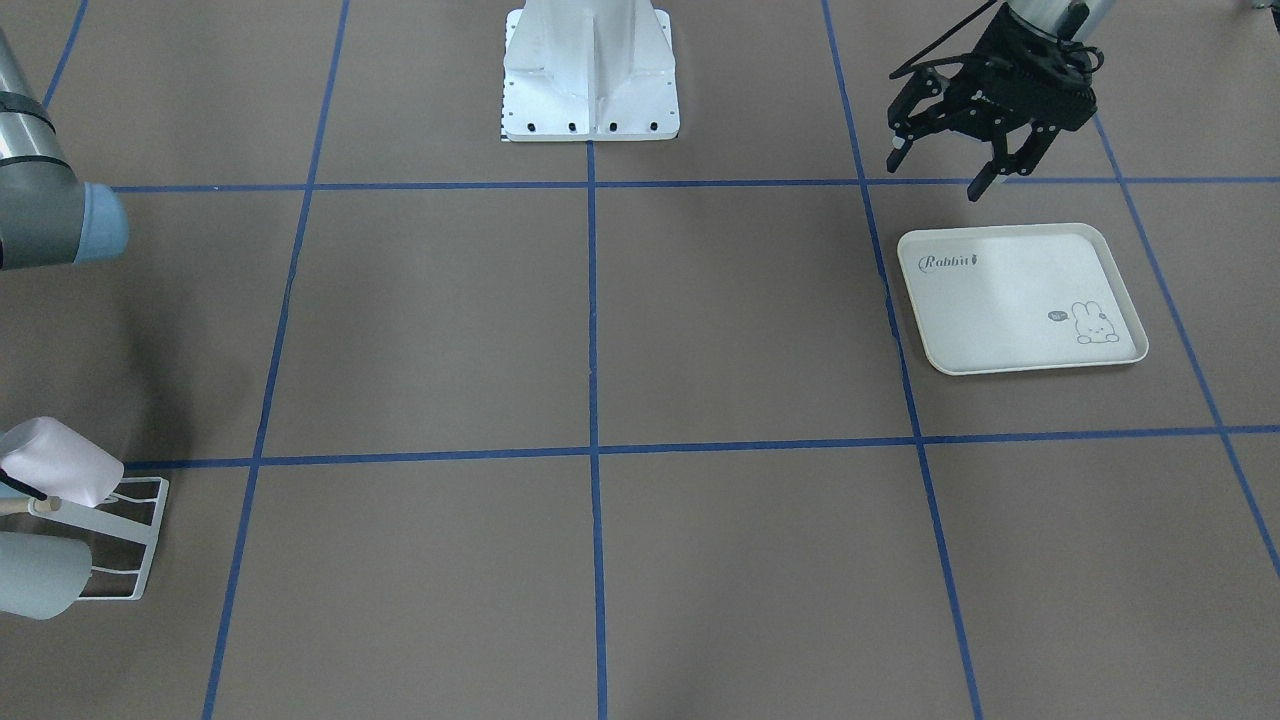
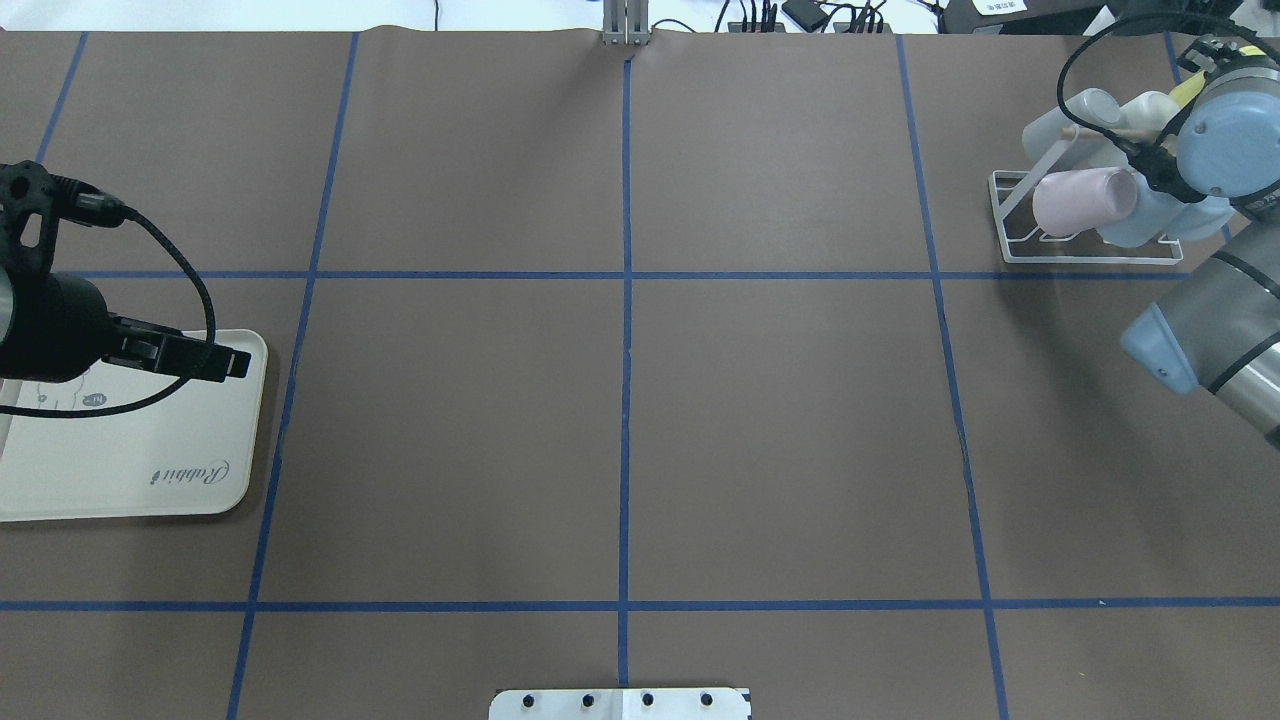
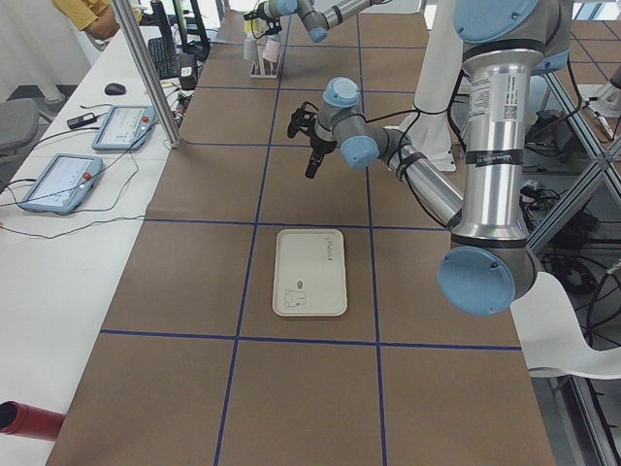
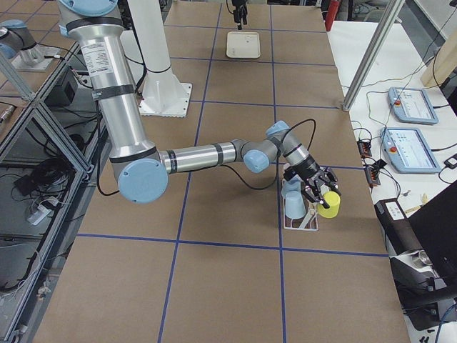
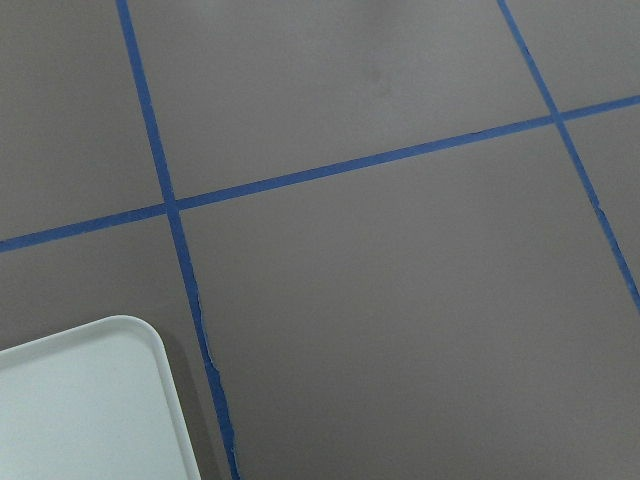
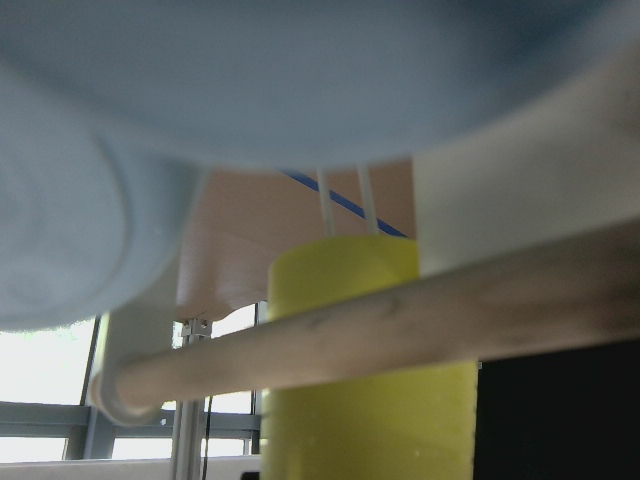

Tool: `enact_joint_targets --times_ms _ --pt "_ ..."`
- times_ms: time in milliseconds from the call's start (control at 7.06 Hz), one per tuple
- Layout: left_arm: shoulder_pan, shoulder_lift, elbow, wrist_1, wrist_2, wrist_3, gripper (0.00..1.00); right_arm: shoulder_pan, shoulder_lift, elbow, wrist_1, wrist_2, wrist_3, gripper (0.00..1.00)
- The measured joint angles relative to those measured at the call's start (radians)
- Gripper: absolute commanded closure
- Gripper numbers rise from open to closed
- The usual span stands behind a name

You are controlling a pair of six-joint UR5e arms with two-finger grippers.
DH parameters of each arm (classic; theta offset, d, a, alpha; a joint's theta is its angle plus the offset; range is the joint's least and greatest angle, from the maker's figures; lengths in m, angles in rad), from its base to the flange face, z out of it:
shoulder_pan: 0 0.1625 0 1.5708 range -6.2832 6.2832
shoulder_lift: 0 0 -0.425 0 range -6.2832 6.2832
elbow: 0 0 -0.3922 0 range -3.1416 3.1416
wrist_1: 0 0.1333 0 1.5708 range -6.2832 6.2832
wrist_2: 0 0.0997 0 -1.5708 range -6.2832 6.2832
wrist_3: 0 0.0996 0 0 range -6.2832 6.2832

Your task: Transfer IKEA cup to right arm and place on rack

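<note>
The white wire rack [image 2: 1092, 252] stands at the table's far right corner and also shows in the front view [image 1: 138, 545]. It carries a pink cup [image 2: 1085, 200], a light blue cup [image 2: 1160, 215] and a white cup [image 2: 1090, 110]. My right gripper [image 4: 318, 191] hangs over the rack's far end, right at a yellow cup [image 4: 329, 205]. I cannot tell whether it grips it. In the right wrist view the yellow cup [image 6: 370, 360] sits just behind the rack's wooden rod [image 6: 350, 345]. My left gripper [image 1: 938, 175] is open and empty, above the table beside the tray.
A cream rabbit-print tray [image 1: 1020, 300] lies flat below my left gripper, its corner in the left wrist view [image 5: 80, 400]. The robot's white base [image 1: 590, 75] is at the table's near edge. Blue tape lines grid the brown table.
</note>
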Motion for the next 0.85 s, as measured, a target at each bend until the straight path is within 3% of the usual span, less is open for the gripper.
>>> enact_joint_targets --times_ms 142,850 --pt "0.000 0.000 0.000 0.000 0.000 0.000 0.00 -0.008 -0.001 0.000 0.000 -0.020 0.035 0.02" --pt "0.000 0.000 -0.004 -0.001 0.000 0.000 0.00 -0.013 0.000 0.022 0.000 -0.031 0.068 0.01"
